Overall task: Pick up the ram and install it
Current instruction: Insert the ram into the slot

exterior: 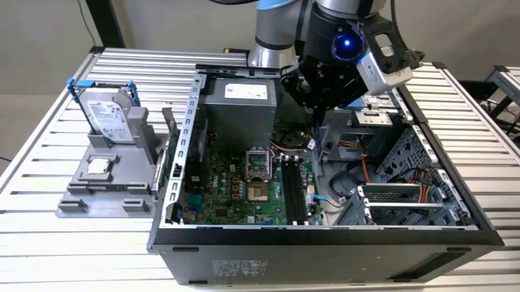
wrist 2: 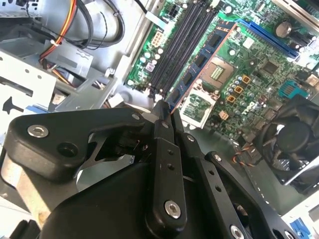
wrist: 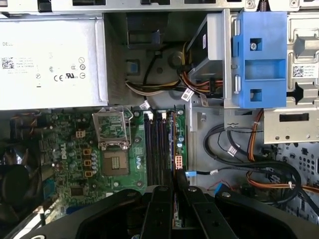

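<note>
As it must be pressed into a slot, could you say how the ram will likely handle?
The ram, clamped edge-on in the gripper, looks like a thin flat board, so probably stiff and light. Its exposed chips suggest it is fragile. Held near one end, it may tilt if pushed.

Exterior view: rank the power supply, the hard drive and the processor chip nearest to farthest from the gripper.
1. Power supply, in the case beside the gripper.
2. Hard drive, upright on the grey stand, exterior view's left.
3. Processor chip, flat on that stand; barely farther.
</note>
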`<action>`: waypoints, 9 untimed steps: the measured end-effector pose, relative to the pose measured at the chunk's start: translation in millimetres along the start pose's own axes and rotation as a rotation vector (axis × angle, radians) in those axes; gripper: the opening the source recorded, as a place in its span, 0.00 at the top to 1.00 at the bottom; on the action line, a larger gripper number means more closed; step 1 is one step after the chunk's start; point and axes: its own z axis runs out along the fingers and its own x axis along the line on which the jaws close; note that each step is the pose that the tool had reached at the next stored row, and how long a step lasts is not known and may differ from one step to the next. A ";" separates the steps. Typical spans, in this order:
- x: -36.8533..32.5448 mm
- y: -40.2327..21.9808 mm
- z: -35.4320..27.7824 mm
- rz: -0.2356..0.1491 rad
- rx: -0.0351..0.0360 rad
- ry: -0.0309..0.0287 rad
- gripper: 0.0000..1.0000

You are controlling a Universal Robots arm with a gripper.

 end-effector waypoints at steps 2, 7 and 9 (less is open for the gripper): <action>0.1 0.0 1.9 0.000 -0.0001 -0.0007 1.00; 0.3 0.0 5.5 0.000 0.0000 -0.0015 1.00; 0.3 -0.1 7.1 0.000 -0.0001 -0.0016 1.00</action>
